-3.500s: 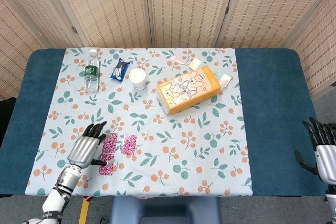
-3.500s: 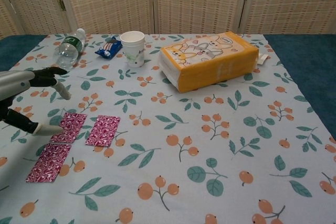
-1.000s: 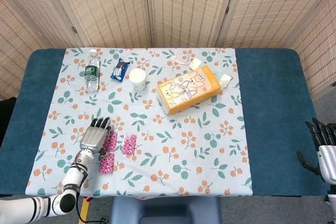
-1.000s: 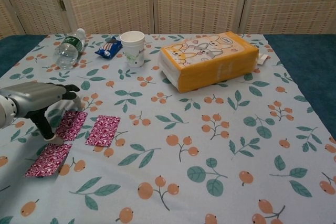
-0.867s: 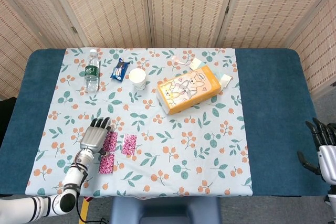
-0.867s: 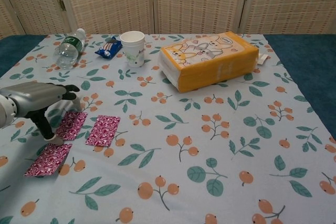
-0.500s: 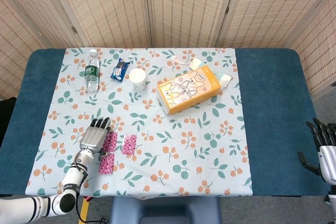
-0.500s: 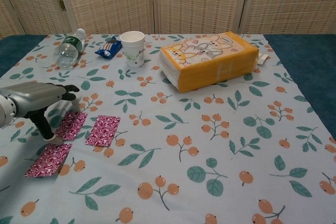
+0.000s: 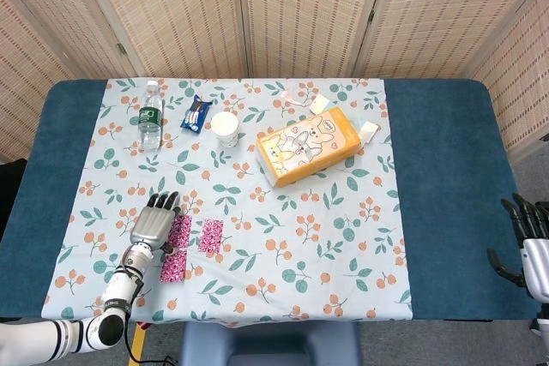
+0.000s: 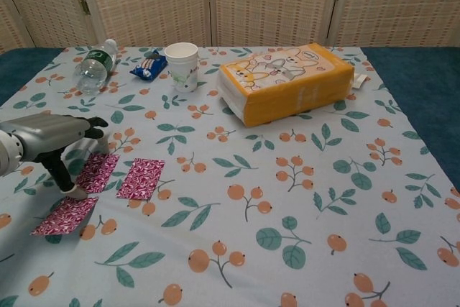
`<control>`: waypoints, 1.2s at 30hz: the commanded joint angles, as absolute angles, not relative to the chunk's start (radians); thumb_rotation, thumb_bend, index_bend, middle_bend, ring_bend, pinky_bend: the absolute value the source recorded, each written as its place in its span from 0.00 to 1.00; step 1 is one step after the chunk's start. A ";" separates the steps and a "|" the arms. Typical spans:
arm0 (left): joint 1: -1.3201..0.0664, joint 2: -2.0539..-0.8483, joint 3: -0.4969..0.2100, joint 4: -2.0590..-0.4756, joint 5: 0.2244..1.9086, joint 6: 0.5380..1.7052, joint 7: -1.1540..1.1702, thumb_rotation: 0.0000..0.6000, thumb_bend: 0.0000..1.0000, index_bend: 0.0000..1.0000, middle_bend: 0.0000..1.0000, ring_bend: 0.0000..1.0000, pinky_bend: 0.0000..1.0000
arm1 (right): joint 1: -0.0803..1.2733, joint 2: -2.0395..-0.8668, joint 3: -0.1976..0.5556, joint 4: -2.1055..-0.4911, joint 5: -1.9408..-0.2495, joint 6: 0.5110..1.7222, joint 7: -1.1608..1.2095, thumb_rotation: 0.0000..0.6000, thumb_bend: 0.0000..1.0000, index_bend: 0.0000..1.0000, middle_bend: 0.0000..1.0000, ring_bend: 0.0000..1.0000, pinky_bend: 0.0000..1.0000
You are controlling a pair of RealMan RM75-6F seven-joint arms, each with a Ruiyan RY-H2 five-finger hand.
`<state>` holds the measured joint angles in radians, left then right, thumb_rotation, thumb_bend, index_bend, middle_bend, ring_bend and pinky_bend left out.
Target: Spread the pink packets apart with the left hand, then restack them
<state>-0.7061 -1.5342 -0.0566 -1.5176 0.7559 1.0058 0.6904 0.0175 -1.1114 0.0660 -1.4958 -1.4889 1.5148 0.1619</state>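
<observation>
Pink patterned foil packets lie spread as three flat rectangles beside and under the left hand on the floral-print tablecloth. One packet lies free just to the right of the hand, its long axis running away from the robot and leaning slightly right at the far end. A second packet sits partly under the fingers, parallel to the first. The third packet lies nearer the robot than the hand, its long axis angled like the others, its far end under the thumb tip and its near end looking slightly lifted off the cloth. The left hand rests palm down with fingers extended and the thumb pointing down at that packet's edge; I cannot tell whether it pinches it. The right hand hangs far off at the table's right edge, fingers apart, holding nothing.
</observation>
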 commanded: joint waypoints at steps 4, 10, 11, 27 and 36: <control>-0.705 -1.537 -0.055 -1.510 0.766 1.003 0.676 1.00 0.19 0.36 0.01 0.00 0.00 | 0.016 -1.111 0.066 -1.498 -1.489 1.516 0.161 1.00 0.39 0.04 0.03 0.00 0.00; -0.700 -1.533 -0.056 -1.510 0.785 1.008 0.653 1.00 0.20 0.40 0.01 0.00 0.00 | 0.015 -1.110 0.067 -1.500 -1.490 1.520 0.160 1.00 0.39 0.04 0.03 0.00 0.00; -0.699 -1.531 -0.056 -1.511 0.789 1.009 0.650 1.00 0.21 0.40 0.01 0.00 0.00 | 0.014 -1.110 0.067 -1.501 -1.490 1.520 0.160 1.00 0.39 0.04 0.03 0.00 0.00; -0.669 -1.470 -0.049 -1.589 0.867 1.066 0.616 1.00 0.22 0.40 0.01 0.00 0.00 | 0.012 -1.107 0.069 -1.505 -1.491 1.524 0.157 1.00 0.39 0.04 0.03 0.00 0.00; -0.627 -1.423 -0.026 -1.672 0.944 1.133 0.601 1.00 0.21 0.39 0.02 0.00 0.00 | 0.014 -1.109 0.070 -1.499 -1.490 1.521 0.163 1.00 0.39 0.04 0.03 0.00 0.00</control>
